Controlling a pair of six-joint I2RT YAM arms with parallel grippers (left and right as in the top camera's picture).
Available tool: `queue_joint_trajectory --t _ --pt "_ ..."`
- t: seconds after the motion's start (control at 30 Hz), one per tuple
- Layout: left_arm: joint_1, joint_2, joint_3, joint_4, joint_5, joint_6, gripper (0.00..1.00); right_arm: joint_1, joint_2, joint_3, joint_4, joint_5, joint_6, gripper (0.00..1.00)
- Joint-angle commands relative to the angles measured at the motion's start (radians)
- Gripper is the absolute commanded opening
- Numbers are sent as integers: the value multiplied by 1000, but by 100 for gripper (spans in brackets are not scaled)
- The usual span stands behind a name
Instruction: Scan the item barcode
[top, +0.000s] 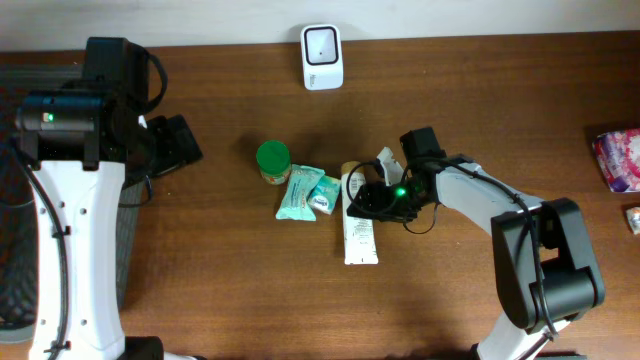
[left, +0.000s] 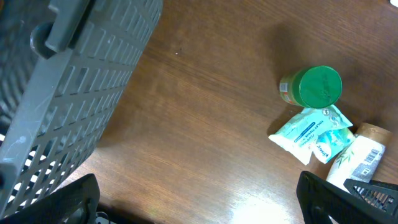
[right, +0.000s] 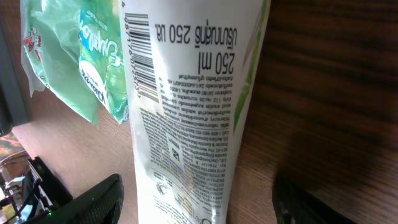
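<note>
A white tube (top: 359, 232) lies on the table, and the right wrist view shows its barcode (right: 142, 57) along the left edge of the tube (right: 186, 112). My right gripper (top: 376, 199) is at the tube's middle. That gripper (right: 199, 205) is open, with a finger on each side of the tube and a gap to both. The white scanner (top: 322, 57) stands at the table's far edge. My left gripper (top: 176, 146) is far to the left by the basket. It (left: 202, 205) is wide open with bare table between its fingers.
A green-lidded jar (top: 273, 160) and two teal packets (top: 301, 192) lie just left of the tube. A grey mesh basket (left: 68, 81) sits at the left edge. A pink pack (top: 620, 160) lies at the far right.
</note>
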Motion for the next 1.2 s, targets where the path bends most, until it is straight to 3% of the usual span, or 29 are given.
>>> queue_joint_trajectory --t 0.0,0.33,0.43,0.5,0.57,0.63,0.77,1.03,1.07,1.1,1.17 --pt "4 -16 11 -1 0 -13 99 6 6 -6 2 6 -8 73" --pt "4 -16 11 -1 0 -13 99 5 6 -11 -4 -31 -10 72" --pt "4 -16 11 -1 0 -13 99 -12 5 -11 -22 42 0 60" --pt "4 -16 11 -1 0 -12 99 -59 6 -11 -32 41 0 57" --pt "4 -16 11 -1 0 -13 99 -112 6 -11 -48 41 0 57" --pt "4 -16 11 -1 0 -13 99 -147 6 -11 -51 40 -21 73" --pt "4 -16 11 -1 0 -13 99 -132 6 -11 -51 40 -34 79" --pt "4 -16 11 -1 0 -13 99 -78 6 -11 -51 11 -34 79" --pt "4 -16 11 -1 0 -13 99 -68 6 -11 -51 11 -33 77" --pt "4 -16 11 -1 0 -13 99 -56 6 -11 -51 11 -19 68" --pt "4 -16 11 -1 0 -13 99 -36 6 -27 -35 14 27 66"
